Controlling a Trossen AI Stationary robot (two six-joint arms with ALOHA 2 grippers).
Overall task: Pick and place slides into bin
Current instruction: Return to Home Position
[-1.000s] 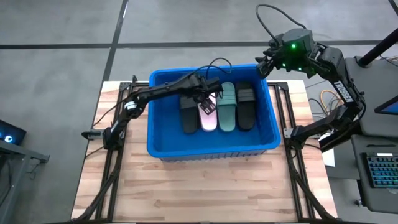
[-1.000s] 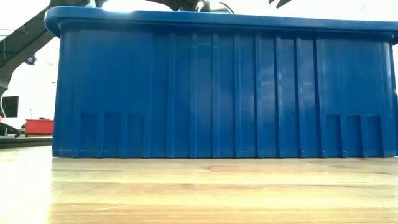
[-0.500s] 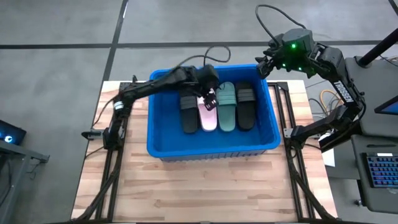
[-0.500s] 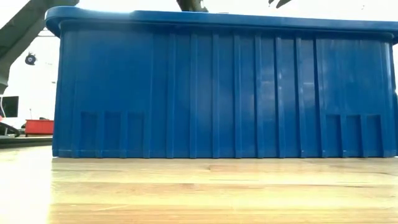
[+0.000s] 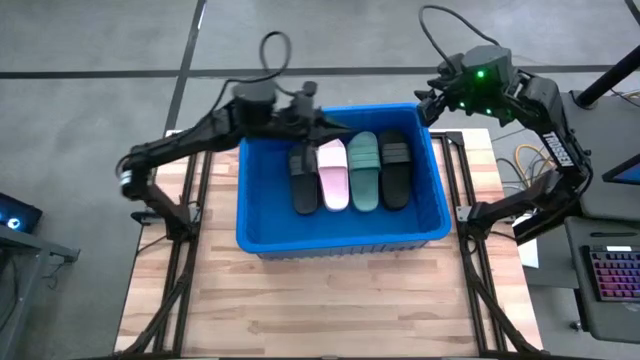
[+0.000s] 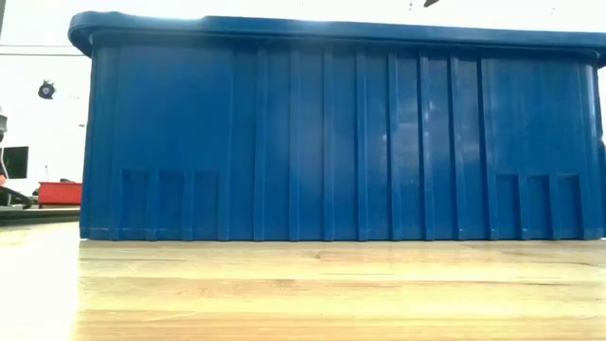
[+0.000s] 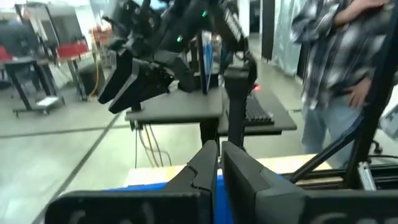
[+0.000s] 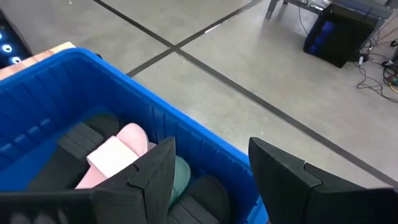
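Observation:
The blue bin (image 5: 255, 235) stands in the middle of the table. Four slides lie side by side on its floor, soles down: black (image 5: 303, 182), pink (image 5: 333, 178), green (image 5: 364, 175) and black (image 5: 395, 172). My left gripper (image 5: 326, 121) hangs shut and empty over the bin's far rim, pointing level toward the table's right; its fingers (image 7: 219, 158) meet in the left wrist view. My right gripper (image 5: 424, 102) hovers open over the bin's far right corner, looking down past its fingers (image 8: 155, 171) at the pink slide (image 8: 115, 155).
Bare wooden table top (image 5: 330, 300) lies in front of the bin, whose tall wall (image 6: 331, 142) fills the low view. A person (image 7: 336, 74) stands beyond the table's right side, by a desk with a keyboard (image 5: 615, 275).
My left gripper has risen out of the bin from above the pink slide, drawn back toward the far left rim, tipped from pointing down to level, and shut. The pink slide stays flat on the bin floor between the black and green ones.

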